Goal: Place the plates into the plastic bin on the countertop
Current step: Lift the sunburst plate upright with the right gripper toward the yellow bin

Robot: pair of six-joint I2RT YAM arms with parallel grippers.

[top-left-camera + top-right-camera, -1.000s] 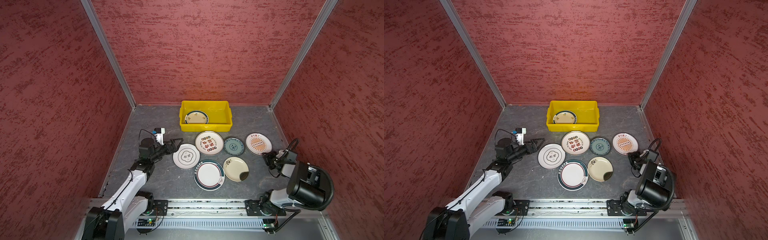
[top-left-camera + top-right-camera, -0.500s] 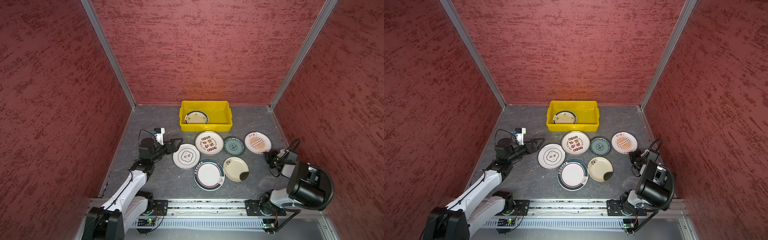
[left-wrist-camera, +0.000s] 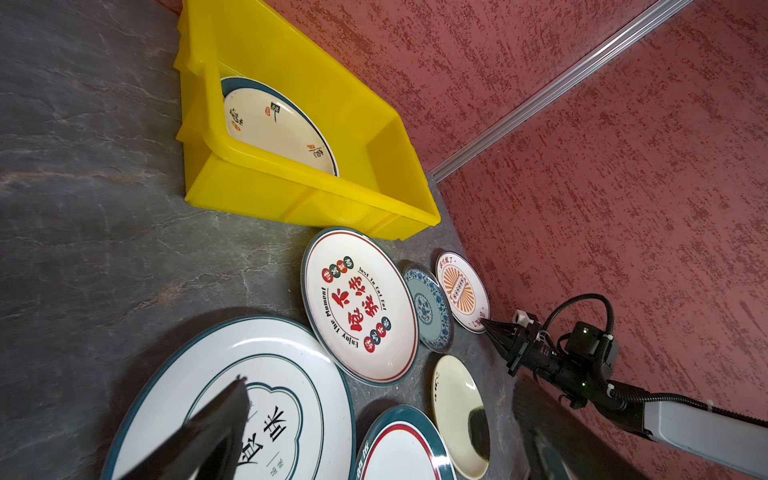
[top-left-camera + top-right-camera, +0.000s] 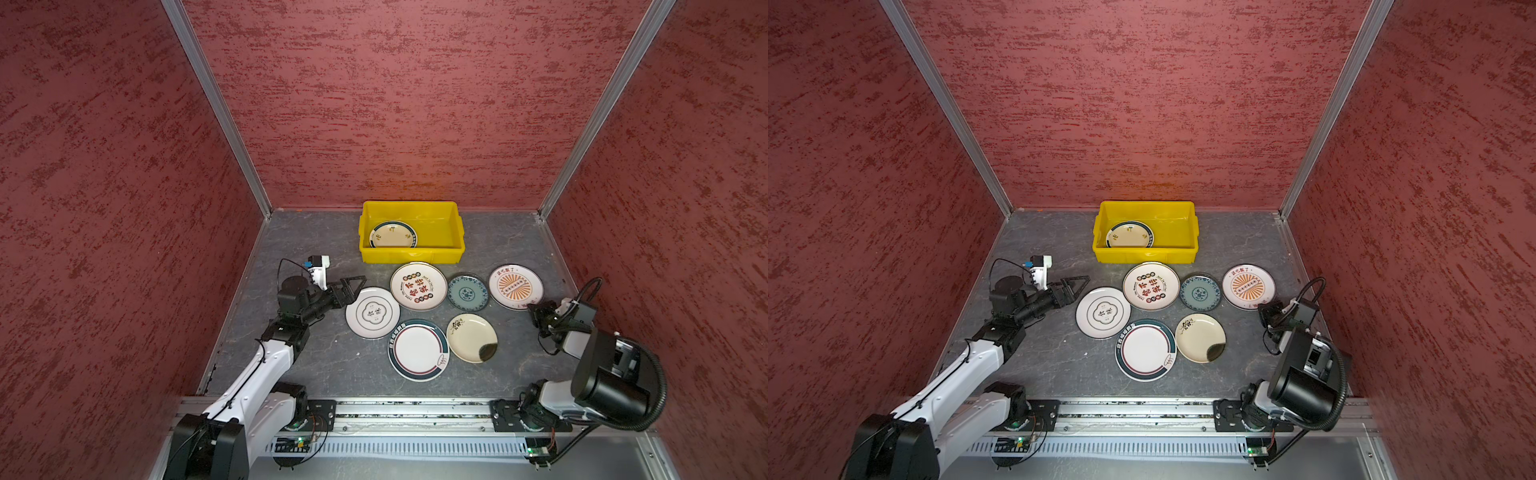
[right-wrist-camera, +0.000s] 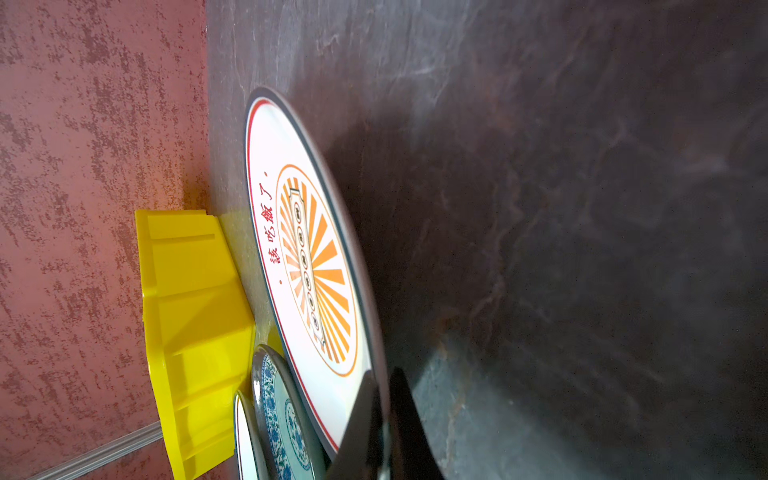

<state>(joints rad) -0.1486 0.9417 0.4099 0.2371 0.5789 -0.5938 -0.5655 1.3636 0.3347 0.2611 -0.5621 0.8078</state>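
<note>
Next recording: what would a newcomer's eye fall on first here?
The bright yellow bin near the back wall stands out first, with one teal-rimmed plate in its left half. In front of it six more plates lie spread on the dark countertop. At the cluster's right edge the right gripper is shut on the rim of the orange sunburst plate, while the left gripper stands open at the white teal-ringed plate.

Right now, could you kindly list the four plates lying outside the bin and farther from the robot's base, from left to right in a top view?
Teal-outlined white plate → red-character plate → blue patterned plate → orange sunburst plate.
</note>
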